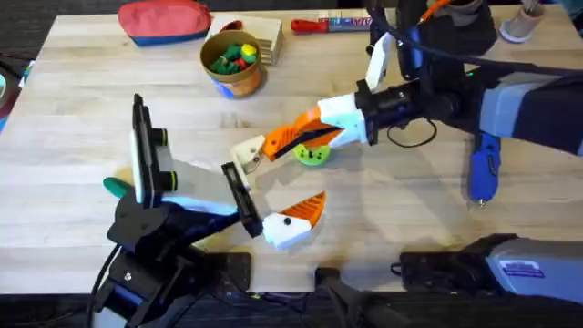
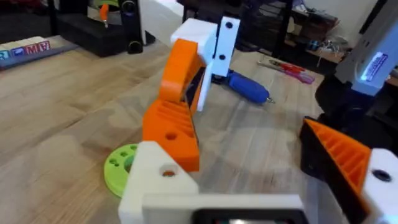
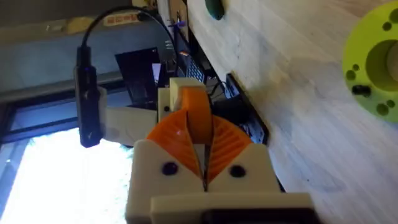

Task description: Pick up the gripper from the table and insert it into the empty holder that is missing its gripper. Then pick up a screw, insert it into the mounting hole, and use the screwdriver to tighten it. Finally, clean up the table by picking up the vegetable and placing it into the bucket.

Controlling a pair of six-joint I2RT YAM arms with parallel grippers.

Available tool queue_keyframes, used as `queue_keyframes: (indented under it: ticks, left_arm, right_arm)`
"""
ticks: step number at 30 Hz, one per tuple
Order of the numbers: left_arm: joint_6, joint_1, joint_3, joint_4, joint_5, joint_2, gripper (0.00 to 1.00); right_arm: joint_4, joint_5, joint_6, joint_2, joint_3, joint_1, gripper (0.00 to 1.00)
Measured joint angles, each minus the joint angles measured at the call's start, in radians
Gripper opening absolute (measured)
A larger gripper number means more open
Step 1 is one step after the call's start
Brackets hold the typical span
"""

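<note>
Pale wooden planks with a fine grain make up the tabletop [image 1: 82, 109]. The writing that can be read includes the pair of letters "MA" on a pale strip [image 2: 28, 48] lying at the far edge in the left wrist view.

A round tan-orange bucket [image 1: 233, 64] with a blue band stands toward the back and holds green, yellow and red toy pieces. A soft red pouch [image 1: 164, 20] lies beside it, and a red-handled screwdriver [image 1: 314, 25] lies along the back edge.

The right gripper [image 1: 301, 138] is pressed together on the loose orange finger [image 1: 281, 143], a ribbed plastic wedge with a small round hole in its side. Its tip touches the holder [image 1: 247, 153], a white plastic block mounted on one side of the left gripper [image 1: 273, 187]. A small round mounting hole [image 2: 167, 172] shows on the holder's face. The left gripper is spread wide and holds nothing, and its other side carries an orange ribbed pad.

A lime-green disc [image 1: 311, 156] with small holes lies flat just beside the orange finger. The blue pen-shaped screwdriver [image 1: 483, 169] lies on the right of the tabletop, well apart from both grippers. The dark green rounded vegetable [image 1: 116, 187] rests on the wood at the left, beside the left arm
</note>
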Motion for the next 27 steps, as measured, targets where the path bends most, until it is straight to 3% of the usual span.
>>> queue_keyframes:
  ticks: [14,27]
  left_arm:
    - [-0.02,0.011,0.0,0.003,-0.114,0.0,0.988]
    - [-0.037,0.017,0.0,0.003,-0.158,0.0,0.99]
  right_arm:
    - [0.203,0.24,0.223,0.0,0.0,0.191,0.003]
    - [0.252,0.334,0.266,0.003,0.0,0.236,0.003]
